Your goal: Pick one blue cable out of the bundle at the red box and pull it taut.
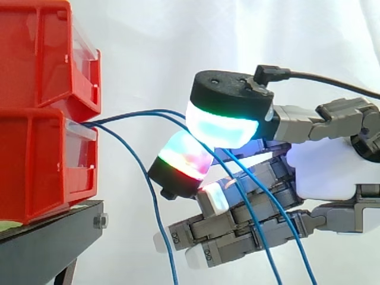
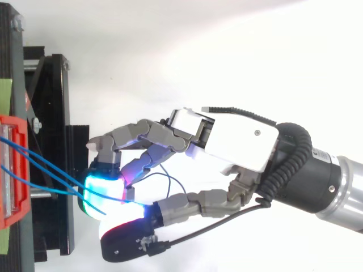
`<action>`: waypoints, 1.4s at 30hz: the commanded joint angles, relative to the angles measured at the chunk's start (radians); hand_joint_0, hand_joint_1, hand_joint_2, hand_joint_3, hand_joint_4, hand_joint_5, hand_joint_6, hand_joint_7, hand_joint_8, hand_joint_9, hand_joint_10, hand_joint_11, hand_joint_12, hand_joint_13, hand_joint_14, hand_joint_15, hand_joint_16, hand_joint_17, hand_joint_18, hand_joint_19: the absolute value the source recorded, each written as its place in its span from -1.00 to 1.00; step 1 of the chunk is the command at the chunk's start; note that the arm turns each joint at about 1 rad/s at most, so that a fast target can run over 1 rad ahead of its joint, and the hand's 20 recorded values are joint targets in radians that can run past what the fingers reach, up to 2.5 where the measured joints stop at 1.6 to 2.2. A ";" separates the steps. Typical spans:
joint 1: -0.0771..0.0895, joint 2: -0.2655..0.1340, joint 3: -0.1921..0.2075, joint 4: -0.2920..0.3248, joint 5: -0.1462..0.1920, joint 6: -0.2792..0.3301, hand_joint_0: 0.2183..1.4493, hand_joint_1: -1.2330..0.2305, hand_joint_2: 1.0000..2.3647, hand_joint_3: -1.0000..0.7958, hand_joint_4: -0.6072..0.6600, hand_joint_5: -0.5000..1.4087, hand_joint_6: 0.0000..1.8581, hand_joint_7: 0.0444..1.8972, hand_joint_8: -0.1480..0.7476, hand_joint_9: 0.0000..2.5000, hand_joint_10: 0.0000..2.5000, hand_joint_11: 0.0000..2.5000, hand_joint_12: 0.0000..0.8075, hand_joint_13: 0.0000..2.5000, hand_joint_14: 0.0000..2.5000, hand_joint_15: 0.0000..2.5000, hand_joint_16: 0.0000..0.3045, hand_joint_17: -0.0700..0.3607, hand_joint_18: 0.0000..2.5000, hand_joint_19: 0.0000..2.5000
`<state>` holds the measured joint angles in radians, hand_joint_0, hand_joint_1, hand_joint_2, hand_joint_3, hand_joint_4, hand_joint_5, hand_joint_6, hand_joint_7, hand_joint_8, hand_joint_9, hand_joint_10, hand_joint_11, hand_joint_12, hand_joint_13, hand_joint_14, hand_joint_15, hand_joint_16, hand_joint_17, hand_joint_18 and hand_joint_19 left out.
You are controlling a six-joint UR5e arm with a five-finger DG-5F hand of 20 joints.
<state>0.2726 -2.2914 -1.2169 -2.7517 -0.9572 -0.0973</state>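
At the far left the upper red bin point(image 1: 41, 53) sits stacked on the lower red bin point(image 1: 35, 172). Both rest on the black stand point(image 1: 53, 237), with the white curtain point(image 1: 148, 47) behind. A green strip point(image 2: 5, 93) lies along the stand's edge, and I can read no writing on it. A screw point(image 1: 100, 221) shows in the stand's front corner.

The bundle point(image 2: 42, 167) of blue cables comes out where the two bins meet, just by the lower bin's clear front strip point(image 1: 83, 139). It fans out to the right towards me. One blue cable point(image 1: 142, 112) rises slightly from the bins and runs straight in under my thumb pad point(image 1: 222, 124). My thumb pad is closed against one fingertip pad point(image 1: 181, 160), and the cable is pinched between the two. The stretch from bin to pads is close to straight, with a slight arch.

A loose cable point(image 1: 155, 205) droops from the bundle, well short of my pads, and falls past the stand. The rest of the pinched cable and one more slant down across the front of my other fingers, which are curled in below the pinch and grip nothing. Small marks on those fingers are too small to read.

My hand point(image 2: 238, 136) reaches in from the right, fingers pointing towards the bins. Nothing stands between it and the bins but the cables.
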 commanded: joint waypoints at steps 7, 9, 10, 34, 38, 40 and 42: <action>0.002 0.000 0.000 -0.005 0.002 -0.002 -0.27 -0.58 -1.00 -0.44 0.25 -0.67 -0.06 0.13 0.08 -0.33 -0.98 -0.23 0.01 -0.68 -1.00 -0.94 -0.66 -0.14 -0.69 -0.93; 0.002 0.001 0.000 -0.005 0.005 -0.002 -0.31 -0.57 -1.00 -0.44 0.24 -0.67 -0.06 0.12 0.07 -0.33 -0.98 -0.23 0.01 -0.68 -1.00 -0.93 -0.66 -0.14 -0.69 -0.93; 0.002 0.001 0.000 -0.005 0.005 -0.002 -0.37 -0.54 -1.00 -0.44 0.25 -0.67 -0.06 0.12 0.07 -0.33 -0.98 -0.23 0.02 -0.69 -1.00 -0.93 -0.66 -0.13 -0.69 -0.91; 0.002 0.001 0.000 -0.019 0.008 0.004 -0.39 -0.40 -0.97 -0.06 0.16 -0.65 -0.06 0.18 0.12 -0.29 -0.98 -0.23 0.03 -0.69 -1.00 -0.92 -0.66 -0.13 -0.71 -0.89; 0.004 0.001 0.000 -0.019 0.008 0.002 -0.39 -0.45 -0.97 -0.11 0.20 -0.67 -0.06 0.16 0.10 -0.33 -0.98 -0.23 0.03 -0.70 -1.00 -0.92 -0.65 -0.12 -0.72 -0.89; 0.002 0.001 0.000 -0.019 0.008 0.001 -0.38 -0.47 -0.98 -0.16 0.23 -0.67 -0.06 0.16 0.10 -0.34 -0.98 -0.24 0.03 -0.71 -1.00 -0.91 -0.65 -0.12 -0.72 -0.89; 0.002 0.001 0.000 -0.019 0.008 0.001 -0.36 -0.53 -0.98 -0.26 0.23 -0.67 -0.06 0.16 0.09 -0.35 -0.98 -0.24 0.03 -0.71 -1.00 -0.92 -0.65 -0.12 -0.72 -0.90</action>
<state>0.2748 -2.2902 -1.2164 -2.7703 -0.9495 -0.0960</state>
